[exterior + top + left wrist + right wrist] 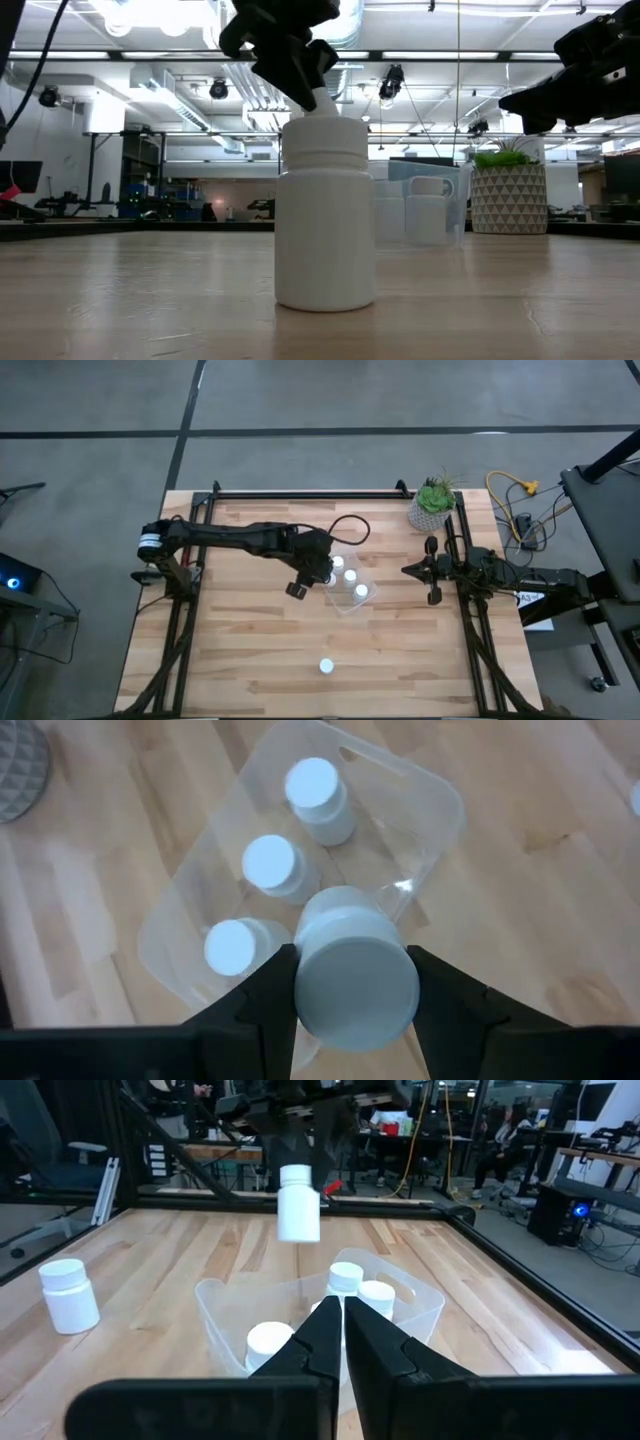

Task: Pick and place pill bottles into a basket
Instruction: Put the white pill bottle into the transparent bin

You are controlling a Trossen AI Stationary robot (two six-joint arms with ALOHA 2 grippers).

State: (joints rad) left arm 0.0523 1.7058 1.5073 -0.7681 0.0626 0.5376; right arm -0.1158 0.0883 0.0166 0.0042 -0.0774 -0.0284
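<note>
Left gripper [297,1155] pinching pill bottle [298,1204], held in air over near edge of clear basket [366,600]. Four bottles [270,864] upright inside basket (caps up). Lone bottle [326,666] on tabletop [240,650], well apart toward front. Right gripper [408,570] pressed together, empty, beside plant pot [431,512].
</note>
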